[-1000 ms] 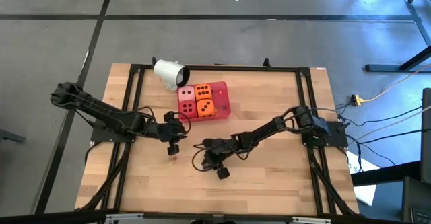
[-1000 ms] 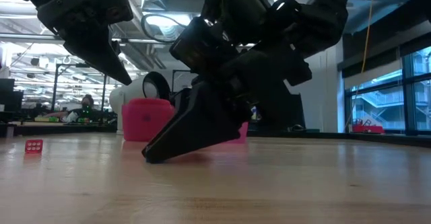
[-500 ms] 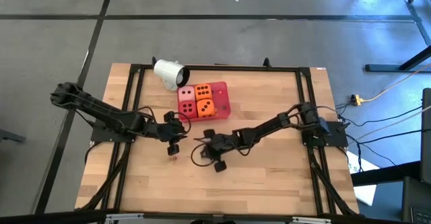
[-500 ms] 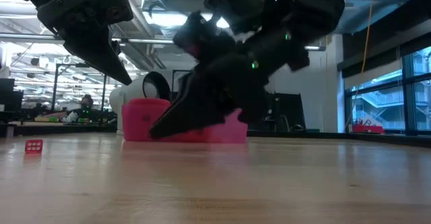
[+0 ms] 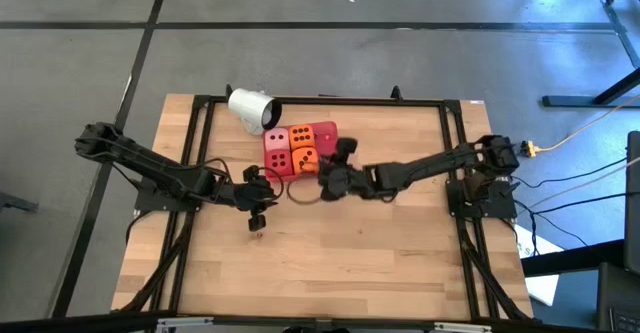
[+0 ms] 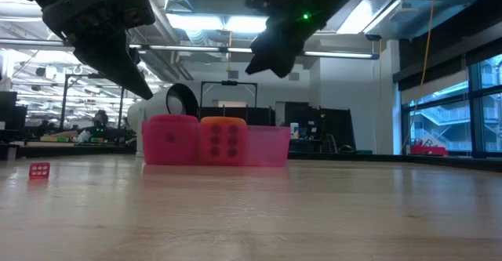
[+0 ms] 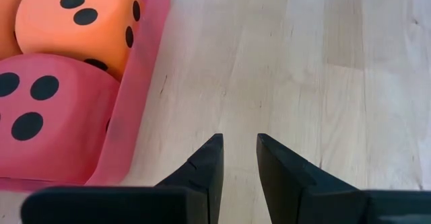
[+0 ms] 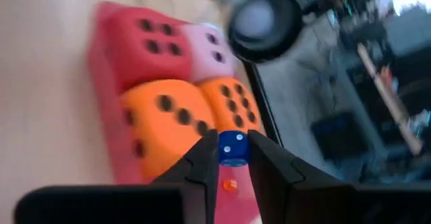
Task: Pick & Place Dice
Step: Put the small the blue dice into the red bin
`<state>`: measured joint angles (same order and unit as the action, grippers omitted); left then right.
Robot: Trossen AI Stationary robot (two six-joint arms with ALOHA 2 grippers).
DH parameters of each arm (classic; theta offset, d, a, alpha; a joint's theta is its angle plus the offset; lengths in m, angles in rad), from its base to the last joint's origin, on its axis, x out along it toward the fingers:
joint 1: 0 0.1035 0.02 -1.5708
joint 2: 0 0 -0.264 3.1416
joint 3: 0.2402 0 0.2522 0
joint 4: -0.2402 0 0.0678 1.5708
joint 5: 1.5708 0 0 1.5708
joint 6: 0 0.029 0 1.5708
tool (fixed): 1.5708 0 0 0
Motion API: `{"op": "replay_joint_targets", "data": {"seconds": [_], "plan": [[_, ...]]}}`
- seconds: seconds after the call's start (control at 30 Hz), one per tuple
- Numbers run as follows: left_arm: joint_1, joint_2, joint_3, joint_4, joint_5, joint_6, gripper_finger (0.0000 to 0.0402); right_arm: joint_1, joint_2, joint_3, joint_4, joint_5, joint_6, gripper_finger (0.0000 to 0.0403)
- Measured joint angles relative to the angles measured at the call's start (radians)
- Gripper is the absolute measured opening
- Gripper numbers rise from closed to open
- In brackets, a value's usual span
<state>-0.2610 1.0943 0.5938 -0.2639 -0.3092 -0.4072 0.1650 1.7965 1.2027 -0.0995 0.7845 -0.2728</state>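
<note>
A flat red tray [image 5: 326,135] holds four soft dice: one pale pink [image 8: 202,52], one red [image 8: 145,42] and two orange [image 8: 168,126]. My right gripper [image 8: 234,158] hangs above the tray's right end [image 6: 267,147], shut on a tiny blue die [image 8: 234,148]. My left gripper [image 7: 237,158] hovers just near-left of the tray, narrowly open, with nothing between its fingers. A tiny red die [image 5: 258,234] lies on the table below it, also seen in the low view [image 6: 39,170]. A white cup [image 5: 250,108] lies on its side behind the tray. My right gripper pinches the tiny blue die by two opposite faces [image 8: 222,148] between its two fingertips. The fingers come from the table's right, slanting a little downward. The die is lifted clear, above the tray's right end.
A black frame [image 5: 320,101] runs round the wooden tabletop. Bare wood [image 5: 380,263] stretches across the near half of the table. A tiny orange thing [image 8: 229,184] lies in the tray below the blue die.
My right gripper has risen from the middle of the table and swung toward the far edge, up to the tray's right end. It has tipped from pointing steeply down to nearly level. In the low view it no longer hides the tray.
</note>
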Motion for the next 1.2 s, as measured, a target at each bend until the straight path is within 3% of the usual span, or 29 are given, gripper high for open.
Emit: {"op": "replay_joint_targets", "data": {"seconds": [0.13,0.3,0.4,0.5,0.83,1.2], "plan": [[0.000,0.000,0.000,0.001,0.004,-0.001,0.0086,-0.072,-0.016,0.000,-0.077,-0.080,0.144,0.0085],[0.000,0.000,0.000,0.001,0.007,-0.001,0.0086,-0.166,0.036,-0.002,-0.139,-0.297,0.236,0.0060],[0.000,0.000,0.000,0.001,0.010,0.000,0.0086,-0.203,0.072,-0.002,-0.136,-0.374,0.248,0.0053],[0.000,0.000,0.000,0.001,0.013,0.000,0.0086,-0.222,0.101,-0.002,-0.136,-0.385,0.247,0.0068],[0.000,0.000,0.000,0.000,0.013,0.000,0.0086,-0.234,0.114,-0.001,-0.141,-0.382,0.270,0.0173],[0.000,0.000,0.000,0.000,0.014,0.000,0.0086,-0.235,0.114,-0.001,-0.140,-0.382,0.266,0.0184]]}}
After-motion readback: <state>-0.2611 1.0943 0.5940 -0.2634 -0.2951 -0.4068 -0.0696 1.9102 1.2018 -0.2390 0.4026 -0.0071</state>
